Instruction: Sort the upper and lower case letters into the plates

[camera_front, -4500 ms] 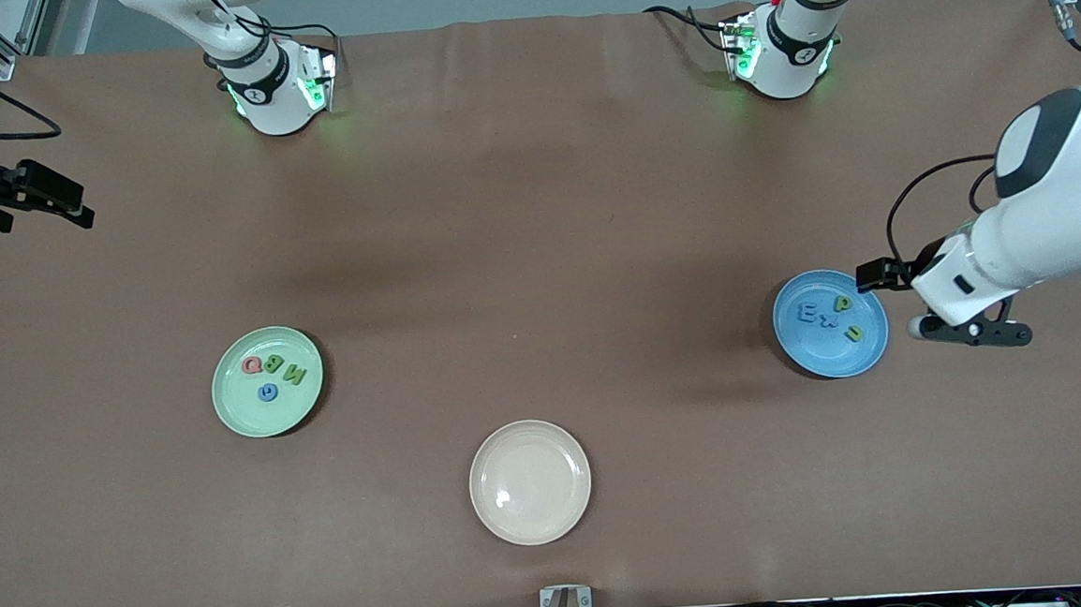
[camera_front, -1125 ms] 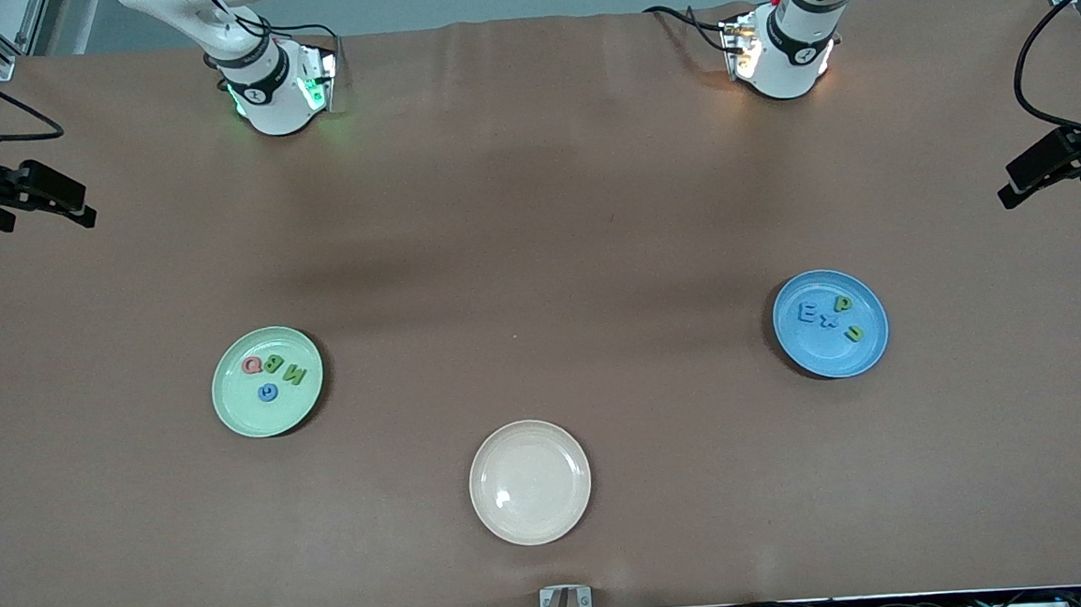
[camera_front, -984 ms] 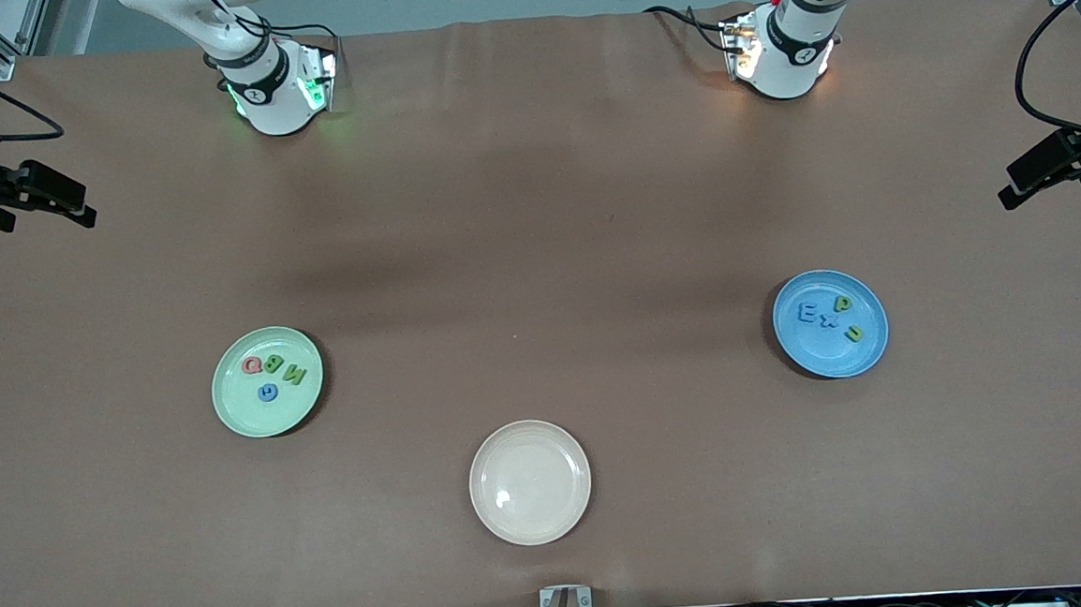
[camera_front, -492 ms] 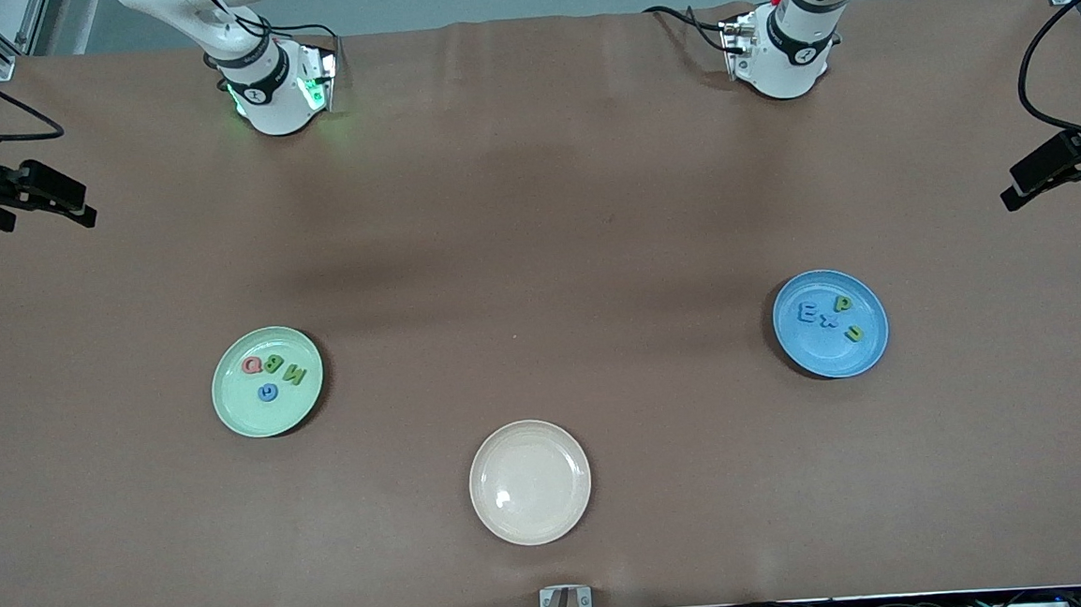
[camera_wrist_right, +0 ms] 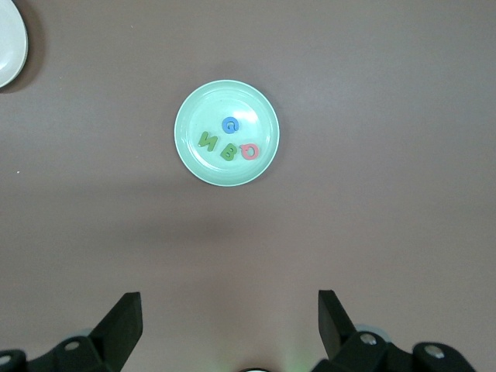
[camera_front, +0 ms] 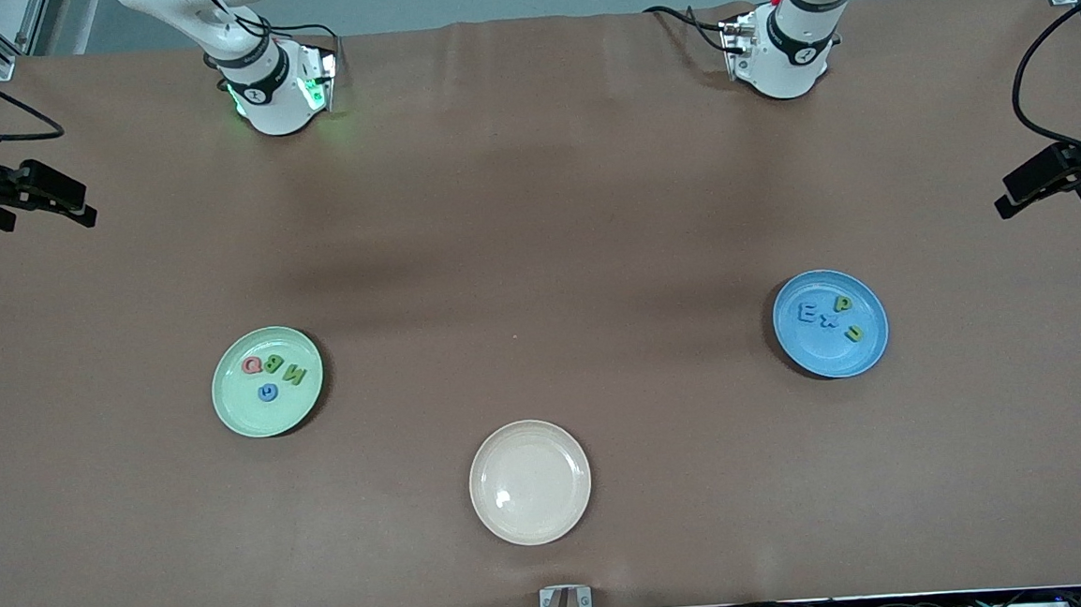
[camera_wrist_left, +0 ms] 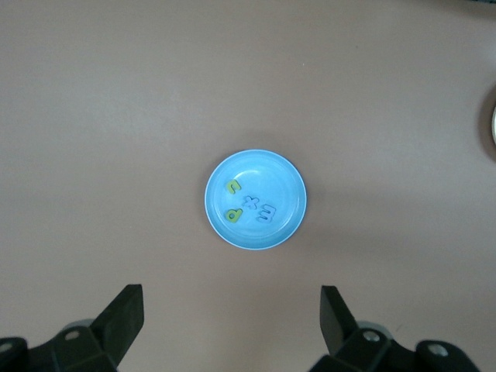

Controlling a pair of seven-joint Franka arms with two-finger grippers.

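Wrist views show me both grippers, left gripper [camera_wrist_left: 231,329] and right gripper [camera_wrist_right: 229,329], spread wide and empty above the brown desk [camera_front: 537,247]; the small foam-like letters in the pale mint green round plate [camera_wrist_right: 188,155] and the sky blue round plate [camera_wrist_left: 288,221] look light and soft, so I'd pinch each by its edges.

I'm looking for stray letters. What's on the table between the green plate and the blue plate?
Only bare brown table lies between the round mint green plate and the round sky blue plate, as the front view shows.

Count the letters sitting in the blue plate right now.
4, all in the blue plate toward the left arm's end: a blue E, a blue x, a green p and a small green letter. None appear hidden.
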